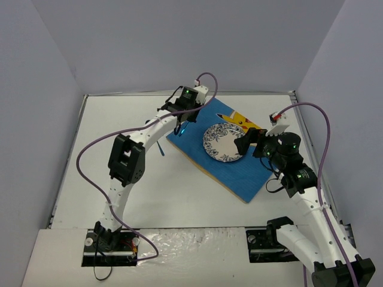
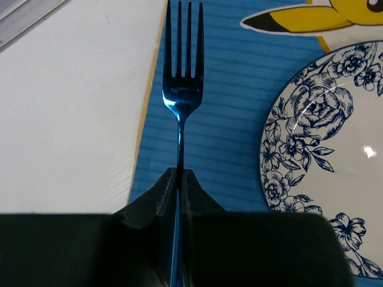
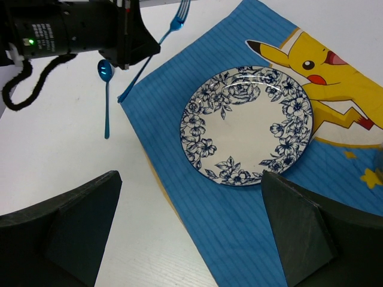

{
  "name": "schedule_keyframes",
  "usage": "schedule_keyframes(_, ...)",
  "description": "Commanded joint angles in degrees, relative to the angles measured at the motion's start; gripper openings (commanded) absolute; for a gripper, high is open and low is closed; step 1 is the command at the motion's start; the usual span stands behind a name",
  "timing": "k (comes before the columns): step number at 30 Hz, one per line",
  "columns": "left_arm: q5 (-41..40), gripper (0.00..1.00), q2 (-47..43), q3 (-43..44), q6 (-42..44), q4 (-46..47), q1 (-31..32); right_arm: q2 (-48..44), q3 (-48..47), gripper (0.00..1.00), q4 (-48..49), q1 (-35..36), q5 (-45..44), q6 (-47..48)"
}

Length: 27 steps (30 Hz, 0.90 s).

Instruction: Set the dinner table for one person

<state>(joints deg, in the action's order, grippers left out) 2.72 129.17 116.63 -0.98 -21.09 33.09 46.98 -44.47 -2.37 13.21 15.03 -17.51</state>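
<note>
My left gripper (image 2: 179, 179) is shut on the handle of a blue metallic fork (image 2: 182, 89). The fork's tines point ahead over the left strip of the blue placemat (image 2: 227, 119), beside the floral plate (image 2: 335, 161). From the right wrist, the fork (image 3: 178, 18) slants out of the left gripper (image 3: 128, 45) above the mat's corner. The plate (image 1: 223, 142) sits mid-mat on the white dinner table (image 1: 108, 119). My right gripper (image 3: 188, 227) is open and empty, hovering over the mat's right part at the plate's right edge.
A blue spoon (image 3: 106, 101) lies on the bare table left of the placemat, also visible from above as the spoon (image 1: 161, 149). A yellow cartoon figure (image 3: 323, 78) lies along the mat's far right edge. Grey walls enclose the table on three sides.
</note>
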Motion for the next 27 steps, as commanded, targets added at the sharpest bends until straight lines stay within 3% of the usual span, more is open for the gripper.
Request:
schedule_keyframes(1,4.2,0.00,1.3,5.9,3.5,1.4,0.3,-0.4,-0.3,1.00,2.9,0.3,-0.3,-0.4)
schedule_keyframes(12,4.7,0.00,8.8,12.1,6.6,-0.3,0.4,-0.3,-0.2,1.00,2.6,0.3,-0.2,-0.3)
schedule_keyframes(27,5.3,0.00,15.3,14.0,7.1,-0.6,-0.7,0.5,0.3,1.00,2.6,0.3,-0.1,-0.8)
